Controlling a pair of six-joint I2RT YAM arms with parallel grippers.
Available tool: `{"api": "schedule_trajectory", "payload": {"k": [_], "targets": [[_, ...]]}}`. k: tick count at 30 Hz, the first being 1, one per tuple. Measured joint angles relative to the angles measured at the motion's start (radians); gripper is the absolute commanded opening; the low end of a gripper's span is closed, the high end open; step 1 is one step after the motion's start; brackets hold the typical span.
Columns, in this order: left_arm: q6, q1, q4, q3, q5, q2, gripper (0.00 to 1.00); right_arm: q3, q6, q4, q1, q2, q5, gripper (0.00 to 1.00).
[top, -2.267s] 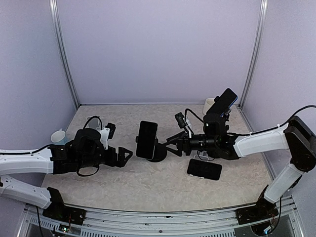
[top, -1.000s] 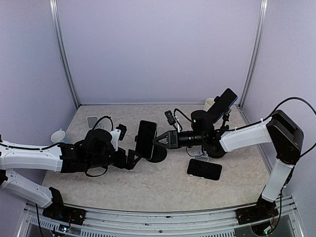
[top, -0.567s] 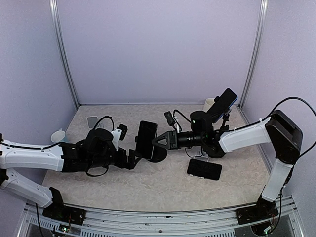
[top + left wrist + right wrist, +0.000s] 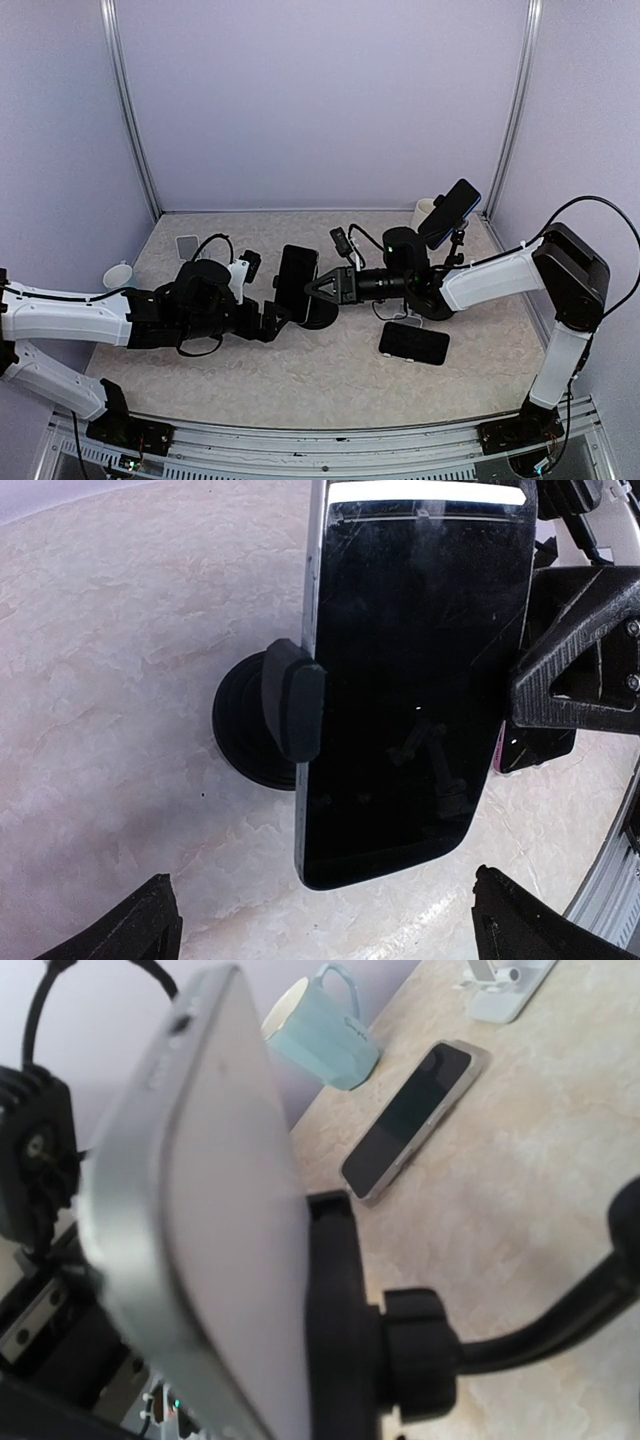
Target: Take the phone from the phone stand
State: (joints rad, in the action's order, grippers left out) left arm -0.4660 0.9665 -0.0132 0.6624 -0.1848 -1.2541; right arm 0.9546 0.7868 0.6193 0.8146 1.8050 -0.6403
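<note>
**Item 1.** Phone [image 4: 410, 680]: a slim slab with rounded corners, glossy black glass that is faintly scuffed, and a satin silver back. We find it upright in the phone stand [image 4: 295, 712] near the middle of the worktop [image 4: 300, 385]. A matte black clamp pad pinches it along one long edge.

**Item 2.** The stand is black plastic, with a round disc foot, a bent arm and a lobed knob behind the clamp.

**Item 3.** Left gripper [image 4: 325, 920]: angular black fingers spread wide and facing the screen. One fingertip sits to each side of the phone's lower end, and neither touches anything.

**Item 4.** Right gripper [image 4: 312, 288]: black and wedge-shaped, with its tip at the phone edge opposite the clamp pad. We cannot tell whether it pinches the phone or only rests against it.

**Item 5.** Worktop: cream and matte, with a veined stone pattern.

**Sundries.**
- A second phone [image 4: 415, 1115] lies flat, with dark glass and a pale metal rim, near a glazed teal mug [image 4: 320, 1025] with a loop handle.
- A black phone [image 4: 413, 343] lies flat to the right of the stand.
- A tilted phone [image 4: 452, 212] sits on its own holder at the back right, beside a white cup [image 4: 424, 210].
</note>
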Motion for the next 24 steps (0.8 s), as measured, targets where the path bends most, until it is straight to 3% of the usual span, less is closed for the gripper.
{"api": "schedule_trajectory", "payload": {"k": [4,24], "targets": [[-0.006,0.000,-0.018,0.000,0.001,-0.005,0.99,0.000,-0.002,0.000,0.003,0.000,0.006,0.23],[-0.045,0.022,-0.107,0.052,-0.006,-0.137,0.99,0.000,-0.010,0.008,0.006,0.000,0.020,0.08]]}}
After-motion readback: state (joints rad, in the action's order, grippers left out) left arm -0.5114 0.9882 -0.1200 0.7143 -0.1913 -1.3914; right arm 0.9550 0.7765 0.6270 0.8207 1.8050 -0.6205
